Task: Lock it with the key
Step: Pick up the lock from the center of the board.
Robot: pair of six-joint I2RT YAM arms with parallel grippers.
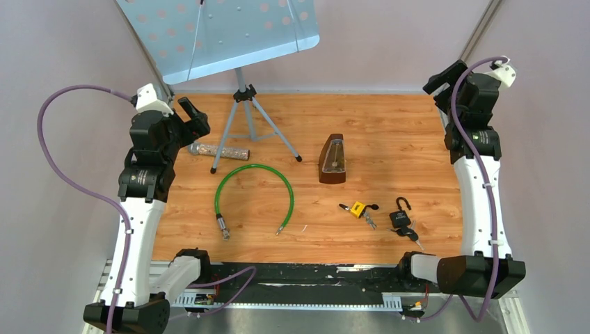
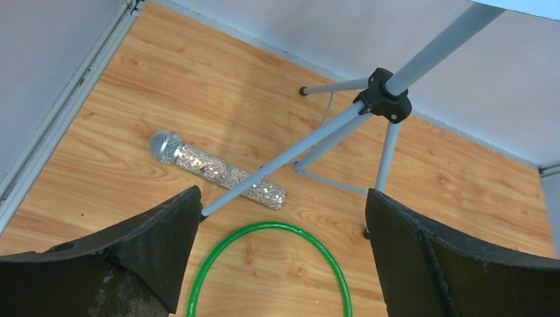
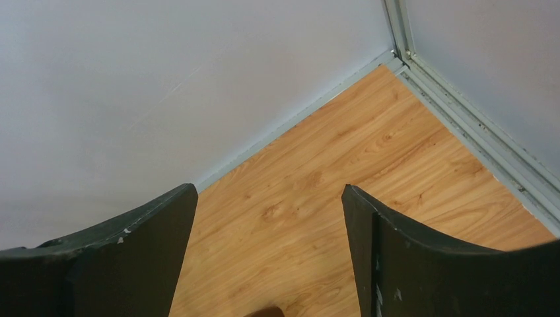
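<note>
Wood bench (image 1: 389, 125), grey walls close along the far, left and right edges; arm bases line the near edge.

- Padlock (image 1: 400, 218): flat, near the near-right corner, shackle toward the far edge. Key (image 1: 415, 238) touches its near side; whether it sits in the lock, cannot tell.
- Tagged keys (image 1: 357, 209): yellow tag, just left of the padlock, apart from it.
- Metronome (image 1: 332, 160): mid-bench, farther back than the keys.
- Cable (image 1: 254, 198): green loop left of centre, both ends toward the near edge.
- Stand (image 1: 245, 97): tripod at far-left, tray over the far edge.
- Mic (image 1: 219, 150): lying near the left edge, under a tripod leg.
- Left gripper (image 1: 195, 117): raised by the far-left corner, jaws wide, nothing held.
- Right gripper (image 1: 445, 75): raised at the far-right corner, jaws wide, nothing held; its camera sees only corner wood, wall seam and the metronome's tip.
- Bare wood runs from the metronome to the right edge, and between cable and tagged keys.
</note>
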